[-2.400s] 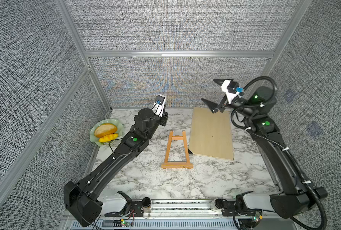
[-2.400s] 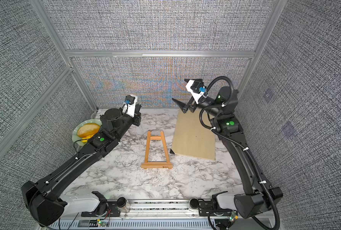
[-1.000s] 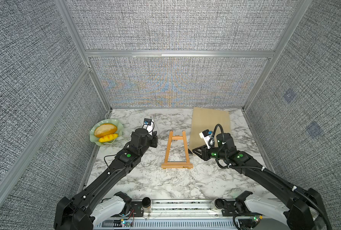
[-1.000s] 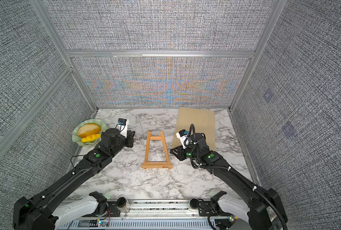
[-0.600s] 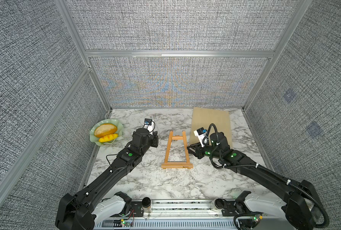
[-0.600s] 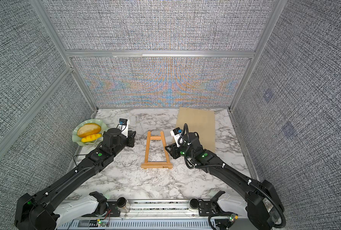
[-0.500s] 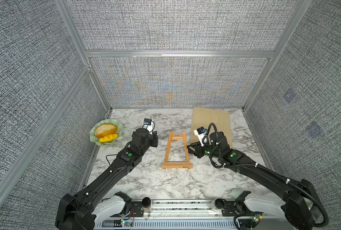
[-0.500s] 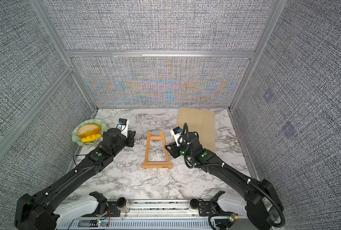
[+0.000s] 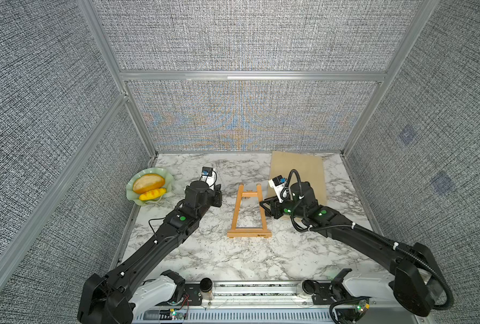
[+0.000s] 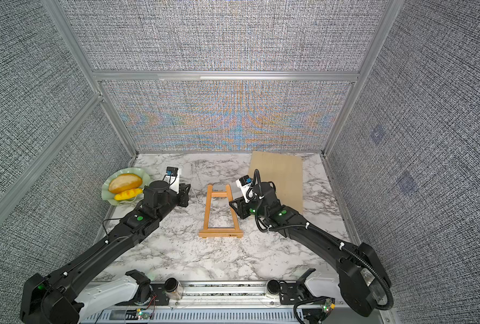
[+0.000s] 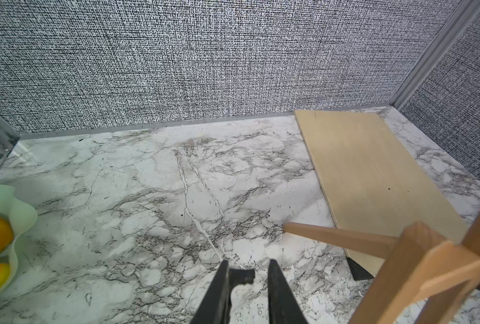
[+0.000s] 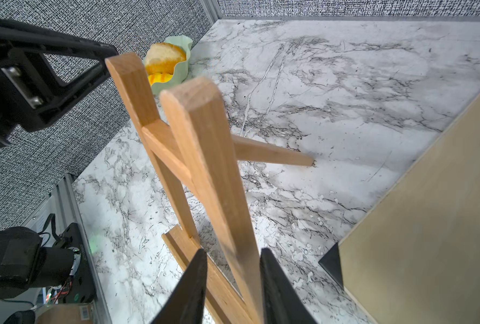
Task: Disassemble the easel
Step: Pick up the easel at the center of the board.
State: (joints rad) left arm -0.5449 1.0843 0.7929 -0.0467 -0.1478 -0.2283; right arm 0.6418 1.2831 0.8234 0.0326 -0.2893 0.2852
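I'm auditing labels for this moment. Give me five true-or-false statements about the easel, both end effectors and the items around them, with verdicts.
1. The easel stands upright on the table. True.
2. The left end effector grips the easel. False: it is open, holds nothing and is apart from the easel.
3. The right end effector straddles one slanted leg of the easel. True.
4. The board leans on the easel's ledge. False: it lies flat on the table beside the easel.
5. The green dish is empty. False: it holds a bread roll and a yellow piece.
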